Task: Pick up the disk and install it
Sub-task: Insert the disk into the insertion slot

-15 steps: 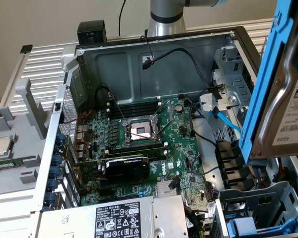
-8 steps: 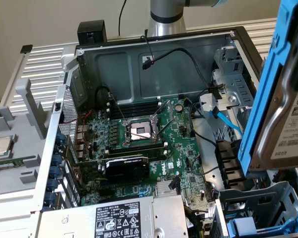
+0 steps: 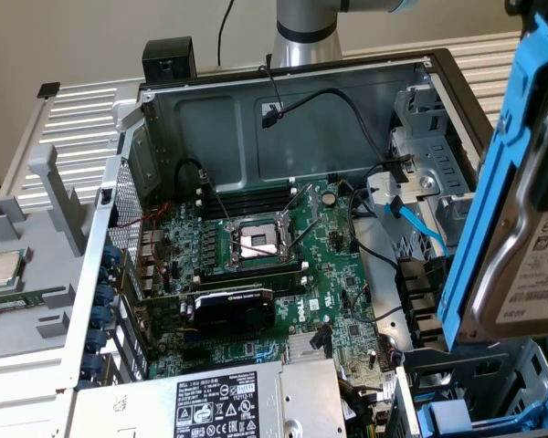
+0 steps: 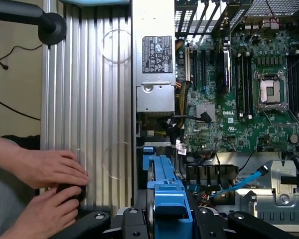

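We are holding the disk (image 3: pixel 530 265), the gripper (image 4: pixel 170 219) clenching its blue frame (image 3: pixel 489 182), at three o'clock in the exterior view, over the open computer case (image 3: pixel 256 119). Picking up looks done (installing is not): it is resting in no bay yet.

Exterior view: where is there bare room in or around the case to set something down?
Bare: the ribbed table behind and in front of the grey fixture, and the steel panel beyond the motherboard, crossed by cables. Crowded: the motherboard and the cabled drive bays. The gripper holds the disk.
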`<state>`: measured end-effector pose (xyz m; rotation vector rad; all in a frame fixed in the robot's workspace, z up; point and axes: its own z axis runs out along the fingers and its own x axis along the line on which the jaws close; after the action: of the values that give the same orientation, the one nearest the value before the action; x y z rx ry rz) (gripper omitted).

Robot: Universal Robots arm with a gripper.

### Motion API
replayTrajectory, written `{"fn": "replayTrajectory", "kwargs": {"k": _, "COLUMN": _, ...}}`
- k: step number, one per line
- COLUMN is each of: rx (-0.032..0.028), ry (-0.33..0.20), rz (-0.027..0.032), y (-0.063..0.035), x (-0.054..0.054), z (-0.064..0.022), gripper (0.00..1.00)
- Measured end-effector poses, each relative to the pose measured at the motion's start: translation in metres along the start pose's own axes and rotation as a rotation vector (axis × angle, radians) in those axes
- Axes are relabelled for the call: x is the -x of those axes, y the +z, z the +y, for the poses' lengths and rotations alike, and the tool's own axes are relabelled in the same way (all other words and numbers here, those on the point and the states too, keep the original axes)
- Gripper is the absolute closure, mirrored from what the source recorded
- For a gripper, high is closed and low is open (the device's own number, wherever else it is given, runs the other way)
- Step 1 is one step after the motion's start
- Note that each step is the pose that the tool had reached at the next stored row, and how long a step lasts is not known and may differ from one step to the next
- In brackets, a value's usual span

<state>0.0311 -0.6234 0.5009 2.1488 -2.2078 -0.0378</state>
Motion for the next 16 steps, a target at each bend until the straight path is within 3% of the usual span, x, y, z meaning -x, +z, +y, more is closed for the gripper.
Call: {"fn": "replayTrajectory", "kwargs": {"k": 16, "rx": 0.0006, "ry": 0.017, "rz": -0.0082, "y": 0.0292, "x": -0.008, "z": -0.0021, "gripper": 0.63}}
